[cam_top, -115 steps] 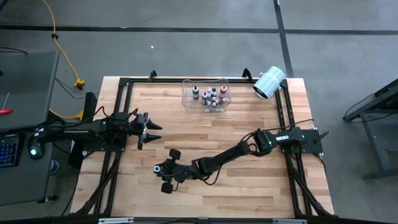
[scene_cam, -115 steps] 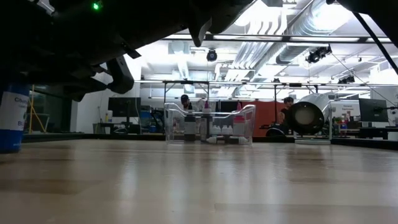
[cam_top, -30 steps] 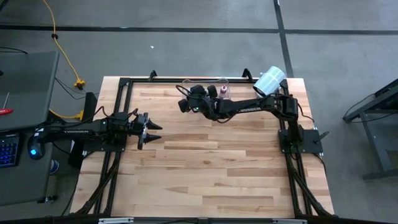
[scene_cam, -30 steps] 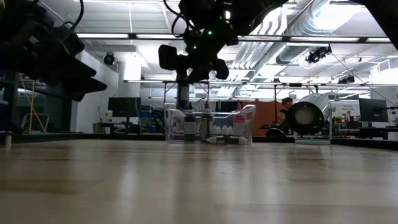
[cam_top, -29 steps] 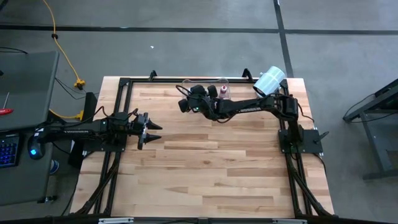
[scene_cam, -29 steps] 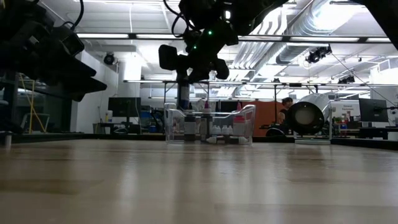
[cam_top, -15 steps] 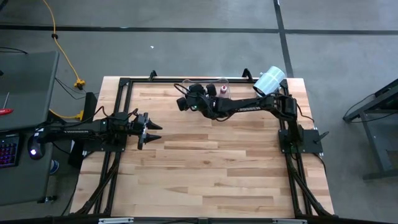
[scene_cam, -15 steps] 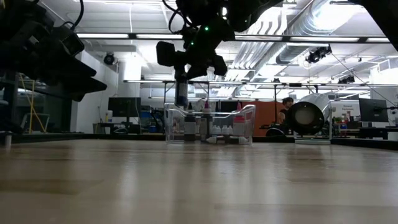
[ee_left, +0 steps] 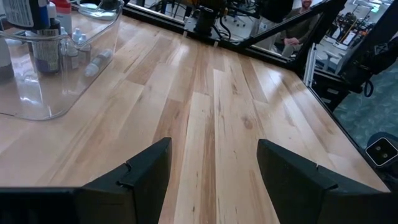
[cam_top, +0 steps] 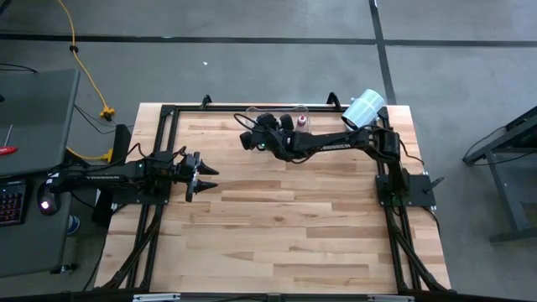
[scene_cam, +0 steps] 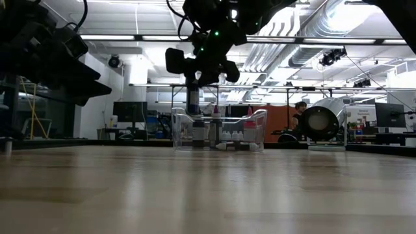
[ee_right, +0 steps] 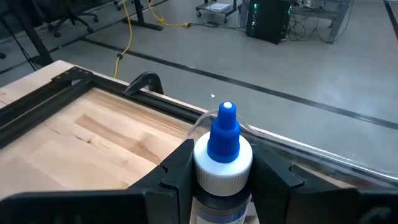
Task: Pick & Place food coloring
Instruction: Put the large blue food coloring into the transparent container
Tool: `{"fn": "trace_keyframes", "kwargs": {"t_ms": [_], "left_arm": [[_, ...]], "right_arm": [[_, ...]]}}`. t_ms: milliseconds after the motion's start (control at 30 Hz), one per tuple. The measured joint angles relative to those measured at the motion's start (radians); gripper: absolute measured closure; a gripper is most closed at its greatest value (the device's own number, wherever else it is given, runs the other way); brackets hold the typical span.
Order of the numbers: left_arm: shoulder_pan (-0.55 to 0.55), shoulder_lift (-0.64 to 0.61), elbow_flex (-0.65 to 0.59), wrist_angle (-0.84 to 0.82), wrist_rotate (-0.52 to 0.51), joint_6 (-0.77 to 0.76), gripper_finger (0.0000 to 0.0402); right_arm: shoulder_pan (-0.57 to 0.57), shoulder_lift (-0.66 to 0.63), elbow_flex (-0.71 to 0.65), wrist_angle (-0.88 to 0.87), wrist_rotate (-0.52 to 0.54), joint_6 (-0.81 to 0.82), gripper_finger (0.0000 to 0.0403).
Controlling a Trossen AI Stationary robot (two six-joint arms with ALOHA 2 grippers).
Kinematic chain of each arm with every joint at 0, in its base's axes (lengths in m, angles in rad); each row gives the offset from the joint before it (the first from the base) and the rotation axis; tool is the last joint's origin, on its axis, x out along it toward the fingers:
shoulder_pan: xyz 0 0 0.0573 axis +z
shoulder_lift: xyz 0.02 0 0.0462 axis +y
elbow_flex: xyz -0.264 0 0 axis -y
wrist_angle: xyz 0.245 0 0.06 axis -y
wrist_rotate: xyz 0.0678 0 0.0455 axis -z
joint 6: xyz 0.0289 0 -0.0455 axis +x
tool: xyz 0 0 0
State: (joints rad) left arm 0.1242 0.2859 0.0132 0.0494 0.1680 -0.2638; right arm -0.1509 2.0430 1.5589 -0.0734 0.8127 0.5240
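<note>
Right hand (ee_right: 221, 180) is clamped on one food coloring bottle (ee_right: 222, 163), fingers on both sides of its body just under the cap. In the high view the right hand (cam_top: 256, 134) sits over the left end of the clear bin (cam_top: 298, 111) at the far edge of the bench (cam_top: 277, 226).

Risks from here, as I read it:
- Grip is on a small round body. Any jerk and the bottle could twist or slip out between the fingers.
- Low view shows the bottle (scene_cam: 192, 97) hanging upright above the bin wall (scene_cam: 258, 127), close to the other bottles (scene_cam: 214, 130) standing inside. Dropping low or off-line could knock neighbours over or clip the wall.
- Releasing from height would likely tip it. It's tall for its base.

Bottle look: white ribbed collar, blue pointed dropper tip with a white end, dark contents below. Label can't be read.

Left hand (ee_left: 211, 180) is parked low over the bench's left side, fingers spread wide, nothing between them. The bin's curved corner (ee_left: 56, 93) with a few bottles shows in its view, well apart from it.
</note>
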Motion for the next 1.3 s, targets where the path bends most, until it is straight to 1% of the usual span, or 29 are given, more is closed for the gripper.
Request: {"fn": "trace_keyframes", "kwargs": {"t_ms": [200,400,467,633,767,933,1300], "left_arm": [[0.0,0.0,0.0,0.0,0.0,0.0,0.0167],[0.0,0.0,0.0,0.0,0.0,0.0,0.0167],[0.0,0.0,0.0,0.0,0.0,0.0,0.0167],[0.0,0.0,0.0,0.0,0.0,0.0,0.0167],[0.0,0.0,0.0,0.0,0.0,0.0,0.0167],[0.0,0.0,0.0,0.0,0.0,0.0,0.0167],[0.0,0.0,0.0,0.0,0.0,0.0,0.0167]], "right_arm": [[0.0,0.0,0.0,0.0,0.0,0.005,0.029],[0.0,0.0,0.0,-0.012,0.019,0.066,0.029],[0.0,-0.001,-0.002,-0.03,0.019,0.106,0.029],[0.0,0.002,-0.004,-0.064,0.061,0.217,0.029],[0.005,0.008,-0.004,-0.068,0.053,0.249,0.029],[0.011,0.016,-0.004,-0.074,0.06,0.231,0.029],[0.012,0.023,-0.004,-0.184,0.075,0.279,0.029]]}}
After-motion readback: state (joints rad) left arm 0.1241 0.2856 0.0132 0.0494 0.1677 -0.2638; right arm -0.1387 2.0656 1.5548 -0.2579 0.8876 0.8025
